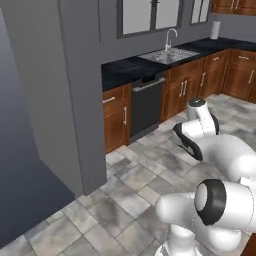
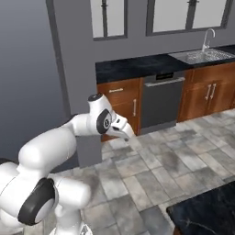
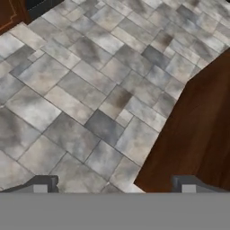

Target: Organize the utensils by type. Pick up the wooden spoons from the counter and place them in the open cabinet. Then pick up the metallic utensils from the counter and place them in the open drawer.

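Grey tiled floor (image 3: 81, 90), wood island side (image 3: 197, 134) (right), pincer (image 3: 114, 184) spread empty

One sink (image 1: 165, 55), one dishwasher (image 1: 146, 106), one paper-towel roll (image 1: 215, 30)

Far table (image 1: 125, 70) along the back wall: long, glossy black top. Carried on brown wooden cabinets (image 1: 182, 90) with slim silver handles, doors shut. Drawer (image 1: 111, 98) at the left end under the top, pushed in flush. Near table (image 2: 206, 213): dark speckled corner low in the right base view. Brown wooden panel (image 3: 197, 134) standing upright on grey floor tiles.
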{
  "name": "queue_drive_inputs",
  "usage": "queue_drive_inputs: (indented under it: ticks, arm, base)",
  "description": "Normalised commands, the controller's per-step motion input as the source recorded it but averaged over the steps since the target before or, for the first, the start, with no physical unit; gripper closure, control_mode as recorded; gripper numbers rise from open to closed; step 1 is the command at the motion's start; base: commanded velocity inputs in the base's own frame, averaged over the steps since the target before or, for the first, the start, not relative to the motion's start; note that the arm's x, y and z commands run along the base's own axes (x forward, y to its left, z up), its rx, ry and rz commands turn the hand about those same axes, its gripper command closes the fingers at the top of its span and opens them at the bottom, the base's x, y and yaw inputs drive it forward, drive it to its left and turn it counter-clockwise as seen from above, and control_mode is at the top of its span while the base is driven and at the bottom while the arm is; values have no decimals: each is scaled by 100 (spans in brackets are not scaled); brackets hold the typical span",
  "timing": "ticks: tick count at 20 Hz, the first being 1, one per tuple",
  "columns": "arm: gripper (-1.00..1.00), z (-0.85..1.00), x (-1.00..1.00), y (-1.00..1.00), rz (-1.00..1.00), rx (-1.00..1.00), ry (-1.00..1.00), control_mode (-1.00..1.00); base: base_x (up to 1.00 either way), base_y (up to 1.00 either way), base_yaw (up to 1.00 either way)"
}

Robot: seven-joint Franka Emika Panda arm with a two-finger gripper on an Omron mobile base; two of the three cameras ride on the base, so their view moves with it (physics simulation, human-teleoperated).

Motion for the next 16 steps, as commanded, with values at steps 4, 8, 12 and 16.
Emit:
queue_drive_inputs:
  ticks: [4,8,12,16]
  arm:
    - [-100,0,0,0,0,0,0,100]
    - [-100,0,0,0,0,0,0,100]
    - [-100,0,0,0,0,0,0,100]
    - [-100,0,0,0,0,0,0,100]
  base:
    - [73,39,-56]
    - [85,25,-46]
    - [95,6,-32]
    - [94,2,-28]
